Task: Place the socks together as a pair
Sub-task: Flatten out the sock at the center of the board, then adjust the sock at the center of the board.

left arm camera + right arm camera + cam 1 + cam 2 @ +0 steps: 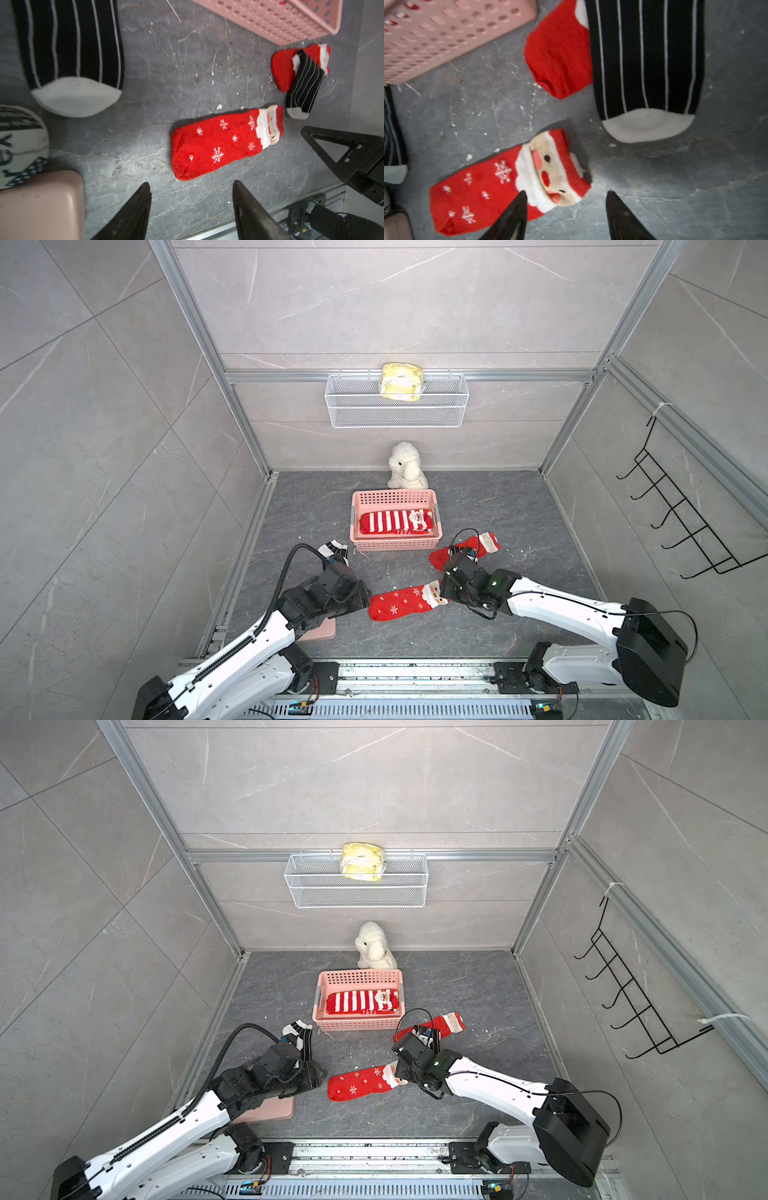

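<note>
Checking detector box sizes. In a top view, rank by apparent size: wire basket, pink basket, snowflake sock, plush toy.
1. wire basket (hangs higher, nearer the camera, so flattered)
2. pink basket
3. snowflake sock
4. plush toy, close behind the sock

The left arm [257,635] is covering most of the black striped sock [333,549] at 8 o'clock from the pink basket [395,545]. The right arm [561,605] is hiding much of the other black sock [305,87] at 4 o'clock.

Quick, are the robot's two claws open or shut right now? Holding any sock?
Left gripper: open, holding nothing.
Right gripper: open, holding nothing, at the face end of the Santa sock.
</note>
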Motion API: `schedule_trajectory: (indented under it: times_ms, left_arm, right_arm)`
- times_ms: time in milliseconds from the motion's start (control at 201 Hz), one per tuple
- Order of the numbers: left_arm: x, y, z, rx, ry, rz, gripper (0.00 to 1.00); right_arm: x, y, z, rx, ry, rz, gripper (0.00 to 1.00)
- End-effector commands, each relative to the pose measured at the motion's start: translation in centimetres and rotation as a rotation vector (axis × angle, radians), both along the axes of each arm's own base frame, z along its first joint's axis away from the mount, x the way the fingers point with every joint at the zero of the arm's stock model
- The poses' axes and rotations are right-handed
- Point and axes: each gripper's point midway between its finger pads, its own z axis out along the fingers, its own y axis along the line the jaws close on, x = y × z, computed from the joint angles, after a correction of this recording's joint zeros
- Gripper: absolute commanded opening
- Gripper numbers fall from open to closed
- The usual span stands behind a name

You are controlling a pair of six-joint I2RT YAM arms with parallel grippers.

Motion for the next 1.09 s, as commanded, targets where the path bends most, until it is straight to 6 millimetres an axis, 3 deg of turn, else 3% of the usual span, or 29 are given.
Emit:
schedule_trajectory:
  times_ms: [0,348,518,722,1090]
  left_arm:
    - [0.8,-0.9,-0.3,0.019,-0.042,0.078,0.53]
    - [0.3,-4.9,-4.2,-0.026,0.018,0.044,0.46]
    - [0.6,-5.3,-5.1,0.000,0.019,0.049,0.43]
    - [1.0,-4.8,-6.0,0.039,0.009,0.062,0.41]
    - [1.3,-4.2,-6.8,0.080,-0.006,0.069,0.41]
  right_arm:
    - [0.4,0.2,-0.3,0.034,-0.004,0.014,0.59]
    - [0.6,0.2,-2.6,0.028,0.044,-0.001,0.52]
    - [0.4,0.0,-3.3,0.026,0.050,-0.008,0.47]
    - [0.1,-0.4,-3.9,0.017,0.057,-0.016,0.31]
    - [0.3,0.2,-4.4,0.046,0.049,-0.009,0.30]
